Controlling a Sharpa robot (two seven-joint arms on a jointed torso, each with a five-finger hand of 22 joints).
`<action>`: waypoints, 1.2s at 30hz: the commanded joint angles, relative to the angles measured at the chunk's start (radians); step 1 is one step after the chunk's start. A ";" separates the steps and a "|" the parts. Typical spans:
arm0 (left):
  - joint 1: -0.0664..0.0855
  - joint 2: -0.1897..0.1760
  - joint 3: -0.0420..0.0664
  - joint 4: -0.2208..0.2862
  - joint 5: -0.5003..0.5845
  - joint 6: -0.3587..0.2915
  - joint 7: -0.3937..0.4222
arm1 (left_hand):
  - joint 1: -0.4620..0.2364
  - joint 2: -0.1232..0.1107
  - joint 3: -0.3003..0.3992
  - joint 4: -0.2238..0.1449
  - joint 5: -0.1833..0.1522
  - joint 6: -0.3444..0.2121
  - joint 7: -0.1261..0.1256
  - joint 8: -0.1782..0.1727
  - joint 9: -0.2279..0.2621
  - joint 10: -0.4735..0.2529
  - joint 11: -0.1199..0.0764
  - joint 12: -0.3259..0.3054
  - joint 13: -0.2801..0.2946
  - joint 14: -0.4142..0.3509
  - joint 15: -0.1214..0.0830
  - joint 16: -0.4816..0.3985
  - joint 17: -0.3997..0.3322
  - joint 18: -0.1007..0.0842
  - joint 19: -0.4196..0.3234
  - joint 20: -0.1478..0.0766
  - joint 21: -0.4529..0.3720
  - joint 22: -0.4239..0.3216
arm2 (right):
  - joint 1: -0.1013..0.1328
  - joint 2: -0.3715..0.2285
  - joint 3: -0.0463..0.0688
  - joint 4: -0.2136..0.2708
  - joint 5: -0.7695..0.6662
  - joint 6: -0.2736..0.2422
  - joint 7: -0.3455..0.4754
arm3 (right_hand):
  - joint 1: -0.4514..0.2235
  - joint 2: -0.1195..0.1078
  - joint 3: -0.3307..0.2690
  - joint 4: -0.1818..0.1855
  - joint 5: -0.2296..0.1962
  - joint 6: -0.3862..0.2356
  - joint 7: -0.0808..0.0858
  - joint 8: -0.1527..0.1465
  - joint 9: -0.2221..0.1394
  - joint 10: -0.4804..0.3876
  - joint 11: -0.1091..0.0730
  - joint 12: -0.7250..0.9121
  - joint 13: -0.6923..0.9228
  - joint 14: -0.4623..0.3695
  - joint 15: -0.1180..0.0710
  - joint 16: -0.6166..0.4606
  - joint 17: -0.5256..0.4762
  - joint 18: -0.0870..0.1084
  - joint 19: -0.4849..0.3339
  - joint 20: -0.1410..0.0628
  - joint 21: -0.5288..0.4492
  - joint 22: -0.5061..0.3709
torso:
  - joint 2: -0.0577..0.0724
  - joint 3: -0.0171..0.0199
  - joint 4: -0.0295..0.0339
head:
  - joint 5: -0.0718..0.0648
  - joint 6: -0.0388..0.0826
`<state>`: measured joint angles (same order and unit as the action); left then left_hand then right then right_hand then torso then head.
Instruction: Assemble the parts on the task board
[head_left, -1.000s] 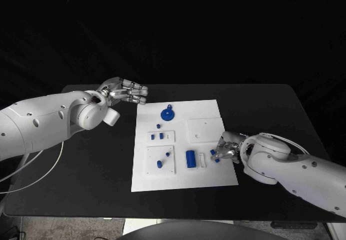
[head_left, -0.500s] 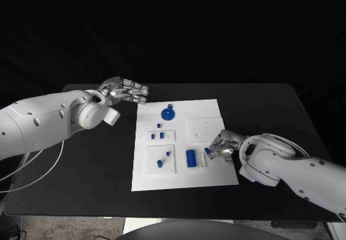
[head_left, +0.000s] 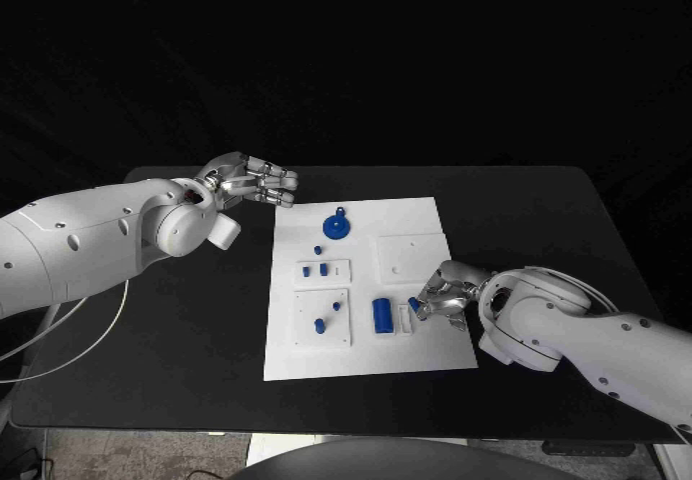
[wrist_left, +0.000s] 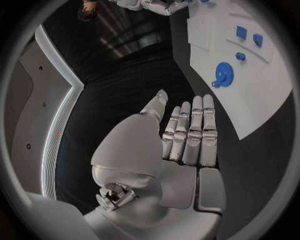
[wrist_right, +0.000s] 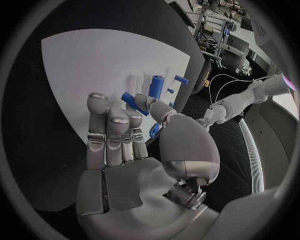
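While the left robot hand (head_left: 257, 181) stays idle off the task board (head_left: 418, 360), empty with fingers straight and close together, the right robot hand (head_left: 440, 297) has crept leftward over the board's right edge. It pinches a small blue part (wrist_right: 132, 102) beside the blue cylinder (head_left: 382, 316), so an insertion looks near.

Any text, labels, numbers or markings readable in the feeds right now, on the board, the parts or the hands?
None readable.
The task board is plain white, no print.
The blue parts, such as the round one, bear no marks that I can make out.
The left hand and right hand show no lettering.
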<state>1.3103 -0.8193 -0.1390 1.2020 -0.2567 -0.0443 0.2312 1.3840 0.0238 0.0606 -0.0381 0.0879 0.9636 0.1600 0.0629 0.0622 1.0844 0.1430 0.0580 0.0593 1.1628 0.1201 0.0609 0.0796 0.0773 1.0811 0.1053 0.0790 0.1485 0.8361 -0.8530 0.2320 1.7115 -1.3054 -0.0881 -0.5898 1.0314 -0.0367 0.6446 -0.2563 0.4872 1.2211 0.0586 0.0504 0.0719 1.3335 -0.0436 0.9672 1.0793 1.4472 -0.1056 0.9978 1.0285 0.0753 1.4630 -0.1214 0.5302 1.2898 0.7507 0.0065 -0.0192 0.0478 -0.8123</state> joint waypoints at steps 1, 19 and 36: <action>0.000 0.002 0.000 0.002 0.000 0.018 0.004 | -0.006 0.005 -0.004 0.000 0.001 0.004 -0.001 0.001 0.000 -0.006 -0.001 0.005 0.000 -0.004 0.001 0.002 0.001 0.000 0.007 -0.001 0.003 -0.001 | 0.000 0.001 0.000 0.000 -0.009 0.058 -0.025 | -0.004 0.007 -0.008 0.002 -0.015 0.015 -0.005 0.013 0.003 0.013 -0.009 -0.005 -0.002 0.002 0.000 -0.004 -0.001 -0.011 0.044 -0.006 -0.007 -0.002 | 0.000 0.0006 -0.0002 | 0.001 -0.001; 0.000 0.003 0.000 0.001 -0.003 0.025 -0.001 | -0.006 0.005 -0.004 0.000 0.001 0.004 -0.001 0.001 0.000 -0.006 -0.001 0.005 0.000 -0.004 0.001 0.002 0.001 0.000 0.007 -0.001 0.003 -0.001 | 0.000 0.020 -0.003 -0.006 -0.015 0.100 -0.042 | 0.005 0.022 -0.198 0.068 -0.134 0.020 -0.020 0.014 0.004 0.014 -0.011 -0.010 -0.009 0.004 0.000 -0.009 -0.007 -0.018 0.047 -0.005 -0.024 -0.019 | 0.000 0.0006 0.0003 | -0.002 -0.004; 0.000 0.005 0.000 0.002 -0.005 0.039 -0.007 | -0.007 0.004 -0.007 0.001 0.001 0.004 -0.001 0.001 0.000 -0.009 0.000 0.005 0.000 -0.005 0.002 0.002 0.001 0.000 0.007 -0.001 0.003 -0.003 | 0.000 0.045 -0.005 -0.022 -0.018 0.105 -0.046 | 0.000 0.007 -0.233 0.142 -0.261 0.018 -0.024 0.013 0.002 0.015 -0.011 -0.011 -0.015 0.004 0.000 -0.011 -0.008 -0.019 0.046 -0.006 -0.025 -0.029 | 0.000 0.0010 0.0000 | 0.001 -0.004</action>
<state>1.3103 -0.8170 -0.1391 1.2019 -0.2579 -0.0270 0.2210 1.3841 0.0238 0.0607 -0.0381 0.0879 0.9635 0.1600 0.0629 0.0623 1.0844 0.1430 0.0580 0.0592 1.1628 0.1201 0.0609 0.0793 0.0772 1.0811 0.1053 0.0790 0.1461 0.8375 -0.8134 0.2283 1.6901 -1.3166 0.0011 -0.6369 1.0329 -0.0165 0.4128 -0.1184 0.2323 1.2420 0.0374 0.0677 0.0752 1.3547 -0.0535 0.9612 1.0658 1.4473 -0.1052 0.9932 1.0208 0.0764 1.4631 -0.1214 0.5108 1.2613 0.7509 0.0070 -0.0190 0.0489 -0.8167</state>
